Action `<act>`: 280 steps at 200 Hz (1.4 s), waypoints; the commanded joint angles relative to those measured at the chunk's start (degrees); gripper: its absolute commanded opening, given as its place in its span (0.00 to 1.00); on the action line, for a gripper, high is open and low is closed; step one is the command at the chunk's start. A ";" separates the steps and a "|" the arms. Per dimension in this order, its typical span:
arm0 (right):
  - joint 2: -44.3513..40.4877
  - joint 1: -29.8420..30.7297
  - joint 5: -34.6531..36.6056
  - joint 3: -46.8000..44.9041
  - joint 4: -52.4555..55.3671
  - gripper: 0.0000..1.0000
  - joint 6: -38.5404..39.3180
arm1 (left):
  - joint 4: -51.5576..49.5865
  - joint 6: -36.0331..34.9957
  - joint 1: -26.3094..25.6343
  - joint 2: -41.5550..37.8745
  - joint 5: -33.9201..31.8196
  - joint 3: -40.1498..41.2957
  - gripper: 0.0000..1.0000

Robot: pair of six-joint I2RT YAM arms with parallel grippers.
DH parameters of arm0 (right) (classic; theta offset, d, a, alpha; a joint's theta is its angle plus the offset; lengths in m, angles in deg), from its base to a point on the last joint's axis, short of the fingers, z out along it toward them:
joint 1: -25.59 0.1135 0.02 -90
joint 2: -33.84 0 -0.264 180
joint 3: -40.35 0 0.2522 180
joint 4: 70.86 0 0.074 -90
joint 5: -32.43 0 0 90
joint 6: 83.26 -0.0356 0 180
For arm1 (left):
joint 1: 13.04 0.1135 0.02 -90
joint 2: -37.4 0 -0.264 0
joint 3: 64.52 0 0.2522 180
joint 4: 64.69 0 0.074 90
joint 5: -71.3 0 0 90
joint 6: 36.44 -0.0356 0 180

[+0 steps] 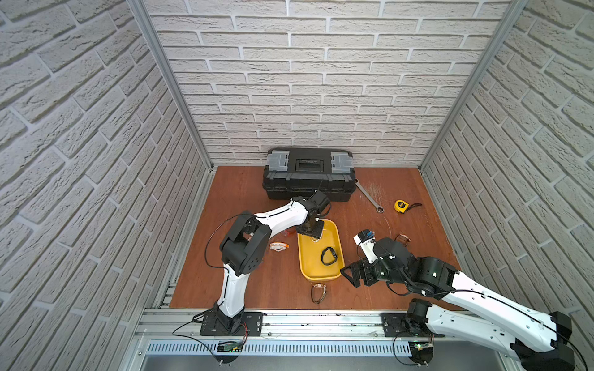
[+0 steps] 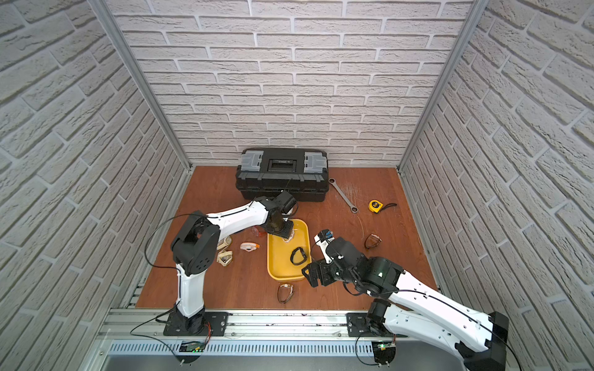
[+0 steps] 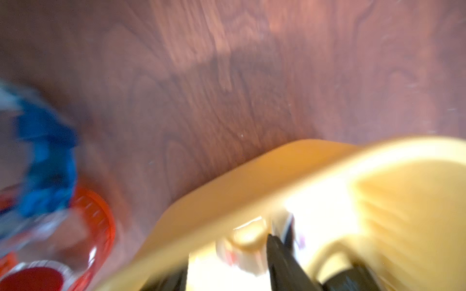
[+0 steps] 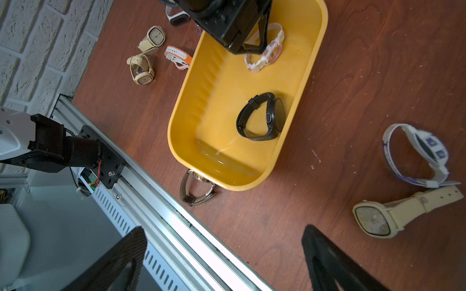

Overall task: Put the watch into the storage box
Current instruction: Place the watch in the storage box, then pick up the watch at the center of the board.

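Walls: white brick-pattern panels on three sides, with a metal rail along the 6 o'clock edge.
Table (image 1: 257,289): reddish-brown wood. Clock directions are read in the top views, with 12 o'clock at the back wall.
Storage box (image 1: 305,260) (image 4: 227,100): yellow and shallow, near the table's middle, its long side running from 12 to 6.
Left gripper (image 1: 314,236) (image 4: 252,47): points down over the box's 12 o'clock end. The left wrist view is smeared, but the jaws are parted.
White link watch (image 4: 271,51): inside the box walls at the 12 o'clock end, right under the left gripper. It is not held.
Black watch (image 4: 276,117): on the box floor, toward the 4 o'clock part, with its strap looped.
Right gripper (image 4: 224,228) (image 1: 349,276): jaws wide apart with nothing between them, just off the box's 5 o'clock corner.
Brown-strap watch (image 4: 199,197): on the table at 6 o'clock of the box, against its rim.
Orange-and-white band (image 1: 279,246): on the table, near the box at 9 o'clock.
Beige watches (image 2: 224,243) (image 2: 225,257): farther out at 9 o'clock, close together.
Toolbox (image 1: 308,178): black, lid shut, against the back wall at 12 o'clock.
Wrench (image 1: 369,197): at 1 o'clock of the box, one end by the toolbox.
Tape measure (image 1: 401,205): yellow, at 2 o'clock, just beyond the wrench.
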 commanded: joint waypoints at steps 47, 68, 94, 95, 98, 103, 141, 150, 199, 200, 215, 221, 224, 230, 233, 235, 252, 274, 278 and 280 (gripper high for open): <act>6.84 11.69 1.36 -2.14 -4.92 0.93 -9.48 | 1.48 3.42 -1.01 -24.39 -1.22 7.71 0.76; 12.83 15.54 4.55 -1.45 -5.70 0.90 -13.43 | 2.70 3.68 -1.26 -35.42 -2.73 13.54 0.81; 19.27 17.25 7.73 -0.54 -8.24 0.85 -16.92 | 1.61 3.42 -2.61 -48.39 -4.88 20.40 0.87; 19.65 17.26 7.87 -0.50 -8.34 0.85 -17.06 | 1.52 3.47 -2.69 -48.84 -4.91 20.53 0.87; 20.36 17.27 8.16 -0.33 -8.61 0.85 -17.37 | 1.38 3.66 -2.87 -50.21 -4.98 21.39 0.90; 21.77 17.27 8.39 -0.07 -9.28 0.84 -17.78 | 0.92 4.12 -3.01 -52.38 -5.04 22.66 0.98; 31.11 17.44 9.05 2.84 -10.94 0.76 -19.96 | -1.80 7.31 -7.70 -65.90 -7.61 30.00 0.98; 32.48 17.45 9.06 3.11 -11.47 0.73 -20.48 | -2.76 8.10 -9.02 -68.27 -8.87 31.19 0.98; 37.92 17.54 8.70 4.31 -14.20 0.59 -21.28 | -6.72 10.61 -12.10 -77.05 -9.44 35.51 0.98; 37.98 17.54 8.70 4.34 -14.26 0.58 -21.26 | -6.77 10.58 -12.18 -77.15 -9.43 35.55 0.98; 39.69 17.56 8.52 4.92 -14.56 0.52 -21.26 | -7.47 10.99 -12.82 -78.32 -8.50 36.32 0.98; 40.53 17.60 8.44 5.19 -14.37 0.48 -21.30 | -7.63 11.09 -12.98 -78.60 -7.85 36.62 0.98; 40.90 17.62 8.37 5.36 -14.26 0.47 -21.32 | -7.70 11.15 -13.15 -78.72 -7.51 36.77 0.98; 41.62 17.63 8.27 5.55 -14.16 0.44 -21.23 | -7.85 11.25 -13.30 -78.96 -6.96 37.06 0.98; 41.91 17.70 8.27 5.59 -14.15 0.44 -21.34 | -7.99 11.41 -13.50 -79.00 -6.76 37.16 0.98; 42.09 17.75 8.26 5.66 -14.15 0.44 -21.40 | -8.04 11.41 -13.62 -79.05 -6.65 37.22 0.98; 43.37 18.04 8.34 5.86 -14.25 0.43 -21.75 | -8.36 11.35 -14.60 -79.42 -5.12 37.91 0.98; 44.75 18.46 8.91 6.68 -13.42 0.36 -21.98 | -8.39 11.15 -16.54 -79.95 -4.00 38.70 0.98; 45.04 18.57 9.11 6.89 -13.19 0.35 -21.96 | -8.30 11.05 -16.90 -80.10 -3.90 38.80 0.98; 45.06 18.58 9.13 6.95 -13.14 0.34 -21.96 | -8.31 10.99 -17.15 -80.18 -3.95 38.84 0.98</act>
